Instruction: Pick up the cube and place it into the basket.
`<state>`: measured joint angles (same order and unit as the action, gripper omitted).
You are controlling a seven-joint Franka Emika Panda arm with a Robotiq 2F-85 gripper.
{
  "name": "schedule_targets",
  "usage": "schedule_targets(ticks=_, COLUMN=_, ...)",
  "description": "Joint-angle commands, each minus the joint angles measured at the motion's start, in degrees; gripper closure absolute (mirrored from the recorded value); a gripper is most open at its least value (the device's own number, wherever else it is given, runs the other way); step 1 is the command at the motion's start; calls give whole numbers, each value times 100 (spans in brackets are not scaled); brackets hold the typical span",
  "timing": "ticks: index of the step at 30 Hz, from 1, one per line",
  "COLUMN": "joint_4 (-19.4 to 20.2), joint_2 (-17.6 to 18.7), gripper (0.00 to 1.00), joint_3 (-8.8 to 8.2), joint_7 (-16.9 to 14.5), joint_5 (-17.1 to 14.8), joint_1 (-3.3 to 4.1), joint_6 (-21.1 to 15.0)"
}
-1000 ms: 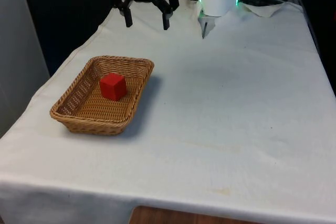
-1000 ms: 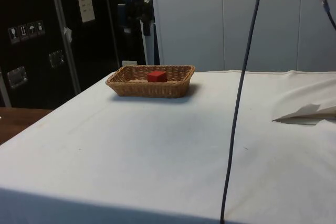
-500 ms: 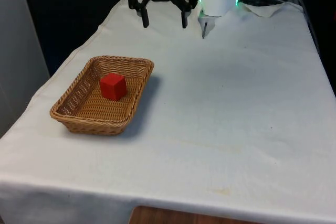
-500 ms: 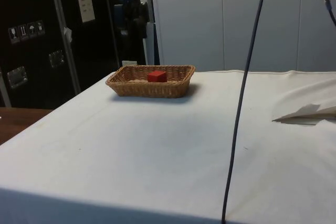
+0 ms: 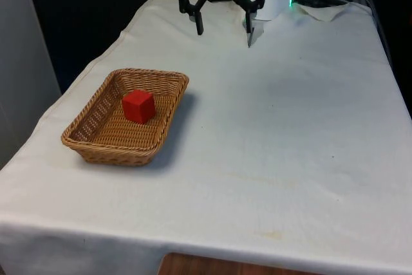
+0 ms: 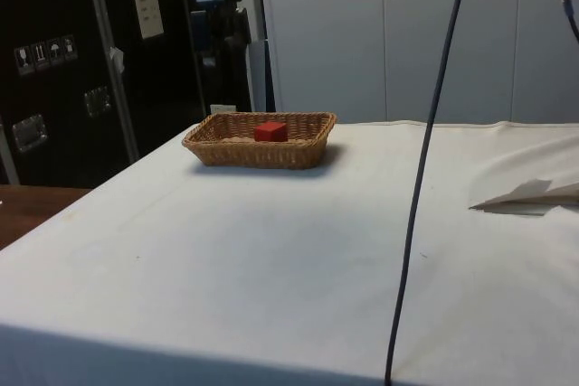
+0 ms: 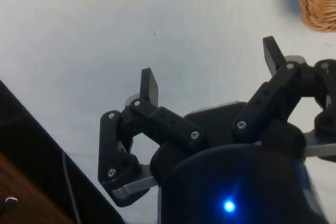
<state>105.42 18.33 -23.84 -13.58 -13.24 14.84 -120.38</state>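
A red cube [image 5: 138, 106] lies inside the woven wicker basket [image 5: 87, 138] on the front view's left; in the side view the cube [image 6: 270, 131] shows above the basket's rim [image 6: 217, 145]. My black gripper [image 5: 224, 29] hangs open and empty high over the table's far end, well beyond the basket and apart from it. In the wrist view my gripper [image 7: 210, 66] has its fingers spread wide over bare cloth, and a corner of the basket [image 7: 317, 3] shows at the picture's edge.
The white cloth [image 5: 290, 133] covers the whole table. A rumpled fold of cloth [image 6: 529, 194] lies on the side view's right. A dark cable [image 6: 421, 169] hangs down in front of the side camera.
My gripper has moved steadily towards the front view's right along the table's far end, staying open. The cube and basket have not moved.
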Motion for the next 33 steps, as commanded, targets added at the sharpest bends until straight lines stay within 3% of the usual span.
schedule_targets(ticks=1, joint_4=63, joint_2=-57, gripper=0, joint_3=0, joint_7=46, joint_5=57, joint_1=46, joint_6=-46)
schedule_targets(ticks=4, joint_4=138, joint_2=-120, gripper=0, joint_3=86, joint_7=40, joint_5=74, joint_1=46, joint_6=-46)
schedule_targets(ticks=5, joint_4=63, joint_2=-57, gripper=0, joint_3=92, joint_7=0, joint_5=17, joint_1=0, joint_6=0)
schedule_targets(ticks=6, joint_4=160, joint_2=-138, gripper=0, joint_3=109, joint_7=40, joint_5=80, joint_1=46, joint_6=-46)
schedule_targets(ticks=12, joint_4=327, joint_2=-281, gripper=0, joint_3=252, joint_7=46, joint_5=115, joint_1=46, joint_6=-63)
schedule_targets(ticks=13, joint_4=246, joint_2=-212, gripper=0, joint_3=264, joint_7=0, joint_5=52, joint_1=0, joint_6=0)
schedule_targets(ticks=14, joint_4=355, joint_2=-309, gripper=0, joint_3=275, joint_7=52, joint_5=120, joint_1=46, joint_6=-69)
schedule_targets(ticks=22, joint_4=716, joint_2=-602, gripper=0, joint_3=424, joint_7=109, joint_5=218, joint_1=40, joint_6=-201)
schedule_targets(ticks=23, joint_4=653, joint_2=-556, gripper=0, joint_3=441, joint_7=40, joint_5=149, joint_1=0, joint_6=-103)
schedule_targets(ticks=24, joint_4=768, joint_2=-636, gripper=0, joint_3=441, joint_7=120, joint_5=229, joint_1=40, joint_6=-229)
schedule_targets(ticks=31, joint_4=1112, joint_2=-911, gripper=0, joint_3=584, joint_7=178, joint_5=309, joint_1=34, joint_6=-372)
schedule_targets(ticks=32, joint_4=1060, joint_2=-877, gripper=0, joint_3=602, joint_7=109, joint_5=241, joint_1=0, joint_6=-286)
schedule_targets(ticks=33, joint_4=1146, joint_2=-945, gripper=0, joint_3=602, joint_7=183, joint_5=315, joint_1=34, joint_6=-384)
